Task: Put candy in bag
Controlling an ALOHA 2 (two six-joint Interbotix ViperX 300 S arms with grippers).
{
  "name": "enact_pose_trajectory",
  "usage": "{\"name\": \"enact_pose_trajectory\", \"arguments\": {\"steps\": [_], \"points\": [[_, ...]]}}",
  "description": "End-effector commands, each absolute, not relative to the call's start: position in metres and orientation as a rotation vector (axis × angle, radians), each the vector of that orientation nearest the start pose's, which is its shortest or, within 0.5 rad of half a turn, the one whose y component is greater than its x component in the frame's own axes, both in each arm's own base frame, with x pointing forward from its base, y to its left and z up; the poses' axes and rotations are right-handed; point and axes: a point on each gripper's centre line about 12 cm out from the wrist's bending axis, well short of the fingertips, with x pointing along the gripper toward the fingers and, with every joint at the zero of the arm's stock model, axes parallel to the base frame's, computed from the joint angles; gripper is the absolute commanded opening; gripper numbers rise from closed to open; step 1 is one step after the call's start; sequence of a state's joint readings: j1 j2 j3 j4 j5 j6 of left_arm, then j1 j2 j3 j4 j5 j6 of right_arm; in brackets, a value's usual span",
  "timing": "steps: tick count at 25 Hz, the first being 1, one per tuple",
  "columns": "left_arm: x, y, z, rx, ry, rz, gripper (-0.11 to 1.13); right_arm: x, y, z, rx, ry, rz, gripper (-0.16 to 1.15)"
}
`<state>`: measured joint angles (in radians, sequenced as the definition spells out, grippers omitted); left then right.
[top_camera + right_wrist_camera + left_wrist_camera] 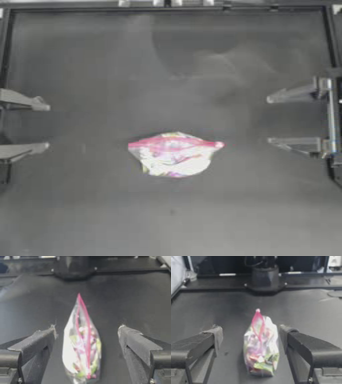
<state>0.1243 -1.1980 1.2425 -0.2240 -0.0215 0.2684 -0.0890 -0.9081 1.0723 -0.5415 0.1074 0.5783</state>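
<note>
The dark desk [87, 210] fills the top view, and its surface is seen as a plain matte sheet framed by a rail along the far edge. The left end effector [43, 126] is held at the left edge of the desk, drawn back, with its two jaws spread wide and nothing between them. The right end effector [270, 121] is held at the right edge, likewise drawn back, its jaws spread wide and nothing gripped. Both are kept well apart from the bag.

The bag [175, 154] is found lying near the middle of the desk, between the two end effectors and slightly nearer the front. It is a clear pouch with a pink strip along its top edge, and pastel pieces in pink, green and yellow are seen through the plastic. In the left wrist view the bag [261, 348] is seen framed by the open jaws but farther off, and the same is shown in the right wrist view [81, 346]. A separate candy cannot be made out in any view.
</note>
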Motion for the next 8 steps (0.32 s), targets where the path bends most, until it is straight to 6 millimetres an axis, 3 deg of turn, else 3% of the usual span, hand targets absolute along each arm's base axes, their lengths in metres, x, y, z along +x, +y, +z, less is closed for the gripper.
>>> {"name": "enact_pose_trajectory", "arguments": {"steps": [1, 8], "points": [[0.1587, 0.0211, 0.2811, 0.041, 0.008, 0.133, 0.98, 0.2094, -0.0234, 0.2847, 0.044, 0.217, -0.131, 1.02], [0.1582, 0.0211, 0.2821, 0.037, 0.0, 0.135, 0.98, 0.2046, -0.0217, 0.2846, 0.043, 0.192, -0.12, 1.02]]}}
